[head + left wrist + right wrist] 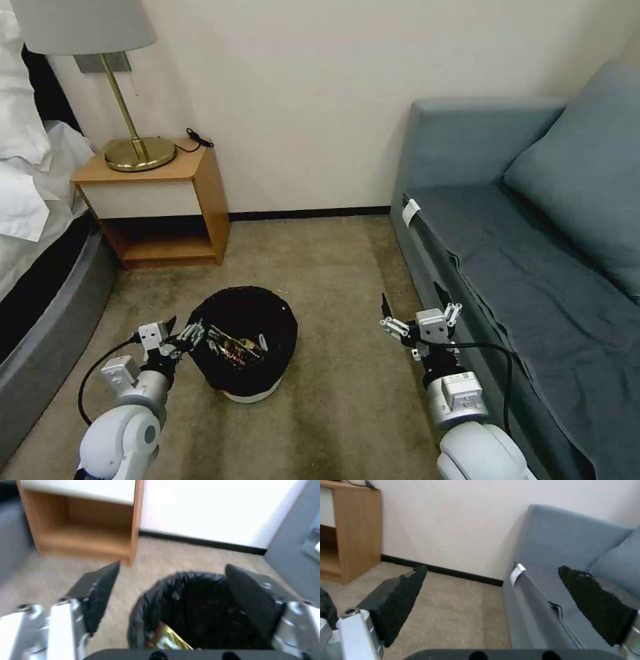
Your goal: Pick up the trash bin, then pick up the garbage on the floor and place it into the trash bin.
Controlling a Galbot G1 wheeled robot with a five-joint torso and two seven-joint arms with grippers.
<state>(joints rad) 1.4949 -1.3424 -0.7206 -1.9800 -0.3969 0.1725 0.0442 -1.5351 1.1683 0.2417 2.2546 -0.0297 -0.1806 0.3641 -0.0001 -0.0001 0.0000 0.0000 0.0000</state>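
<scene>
The trash bin (267, 313), lined with a wrinkly black bag over a pale base, stands on the carpet in front of me. Garbage lies inside it: a shiny gold wrapper (241, 344) with red and white bits beside it. The left wrist view looks down into the trash bin (200, 602) and catches the gold wrapper (168, 640). My left gripper (180, 330) is open at the bin's left rim; in the left wrist view the bin's far rim shows between its dark pads. My right gripper (419, 312) hangs open and empty by the sofa front; its view shows the right gripper (493, 585) over carpet.
A blue-grey sofa (520, 267) runs along the right. A wooden nightstand (160, 200) with a brass lamp (137, 150) stands at the back left by the wall, and a bed (33, 220) edges the left. Bare carpet (333, 280) lies between them.
</scene>
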